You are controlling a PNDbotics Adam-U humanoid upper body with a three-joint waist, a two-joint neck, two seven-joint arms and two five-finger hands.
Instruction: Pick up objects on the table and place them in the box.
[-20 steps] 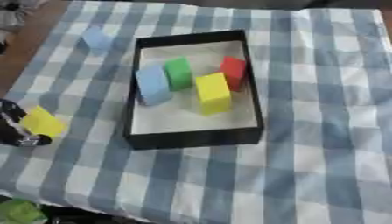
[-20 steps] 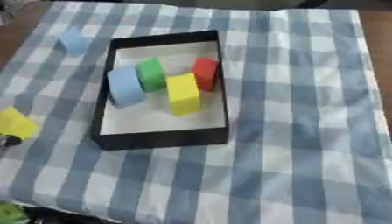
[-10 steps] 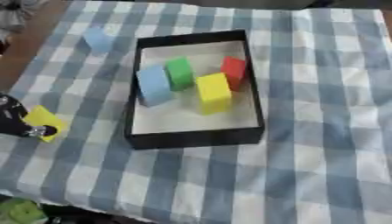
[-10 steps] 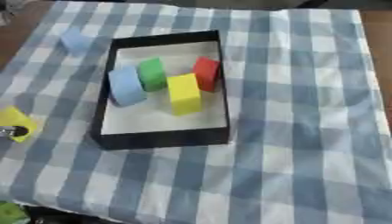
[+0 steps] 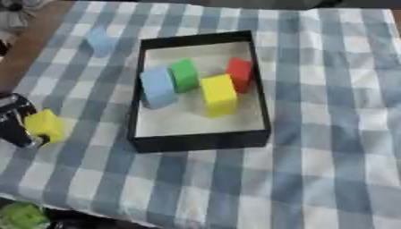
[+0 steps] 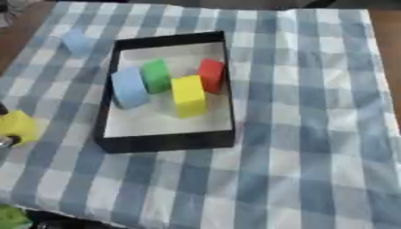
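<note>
Left eye view: the left hand (image 5: 15,123) sits at the left edge of the checked cloth (image 5: 329,134), its dark fingers closed around a small yellow block (image 5: 45,125). Against the picture from a second ago, the block has turned but lies in nearly the same place. The black box (image 5: 200,141) stands at the middle, holding a blue piece (image 5: 158,87), a green piece (image 5: 185,75), a red piece (image 5: 239,74) and a tall yellow piece (image 5: 219,95). A pale blue block (image 5: 100,41) waits on the cloth, far left of the box.

Right eye view: only a sliver of the hand shows beside the yellow block at the left edge. The right hand is not in sight. I judge the grasp made; lifting toward the box comes next.
</note>
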